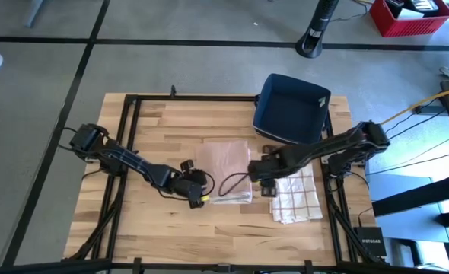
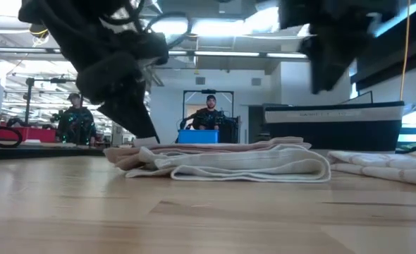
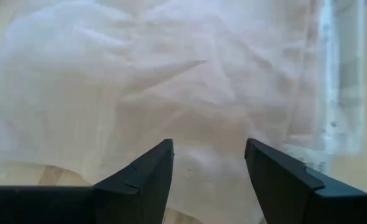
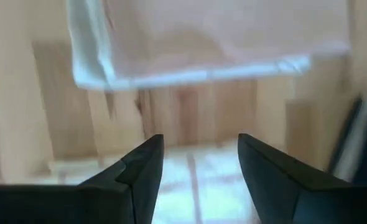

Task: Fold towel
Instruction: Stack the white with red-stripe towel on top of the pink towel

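High view: the towel (image 1: 223,171) lies folded at the table's (image 1: 156,122) middle, a checked cloth (image 1: 294,196) just to its right. The left gripper (image 1: 199,192) sits at the towel's left edge, fingers spread, holding nothing. The right gripper (image 1: 256,171) hangs spread by its right edge

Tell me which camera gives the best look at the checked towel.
The high view: the checked towel lies whole on the table, beside the pink towel and under the right gripper. The low view catches only its edge; the right wrist view shows a blurred patch; the left wrist view shows none.
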